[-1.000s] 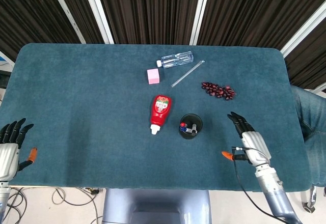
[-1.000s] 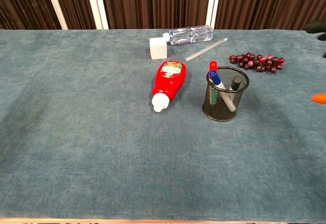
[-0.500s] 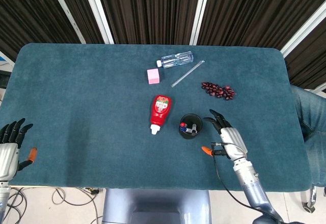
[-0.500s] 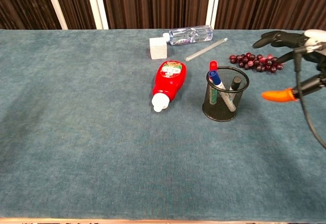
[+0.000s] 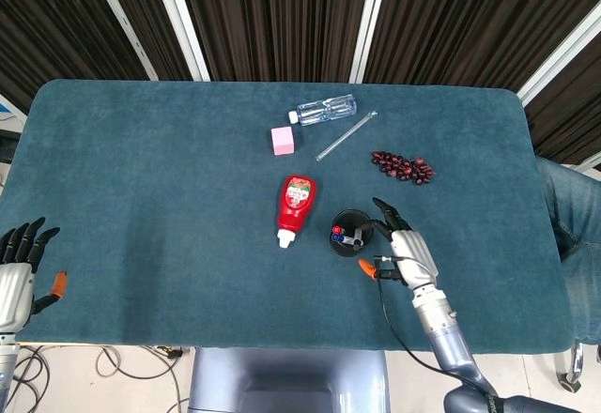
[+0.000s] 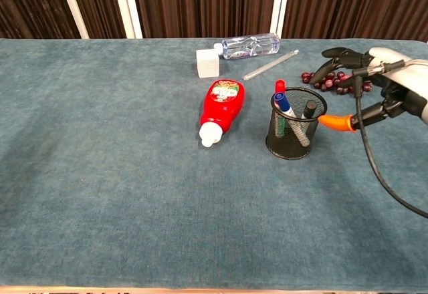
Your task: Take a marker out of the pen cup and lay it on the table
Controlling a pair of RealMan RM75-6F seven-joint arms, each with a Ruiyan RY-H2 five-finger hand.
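A black mesh pen cup point(image 5: 351, 233) point(image 6: 295, 132) stands near the table's middle and holds markers with red, blue and black caps point(image 6: 283, 100). My right hand point(image 5: 402, 249) point(image 6: 374, 80) hovers just right of the cup, fingers spread and nothing in it; its orange thumb tip nearly touches the cup's rim. My left hand point(image 5: 19, 272) stays open at the table's near left edge, far from the cup. The chest view does not show it.
A red ketchup bottle point(image 5: 295, 206) point(image 6: 221, 109) lies left of the cup. Behind it are a pink cube point(image 5: 283, 140), a clear water bottle point(image 5: 324, 110), a glass rod point(image 5: 346, 135) and a bunch of dark grapes point(image 5: 403, 166) at the back right.
My right hand has moved left across the table, from well right of the cup to right beside it. The left hand has barely moved.
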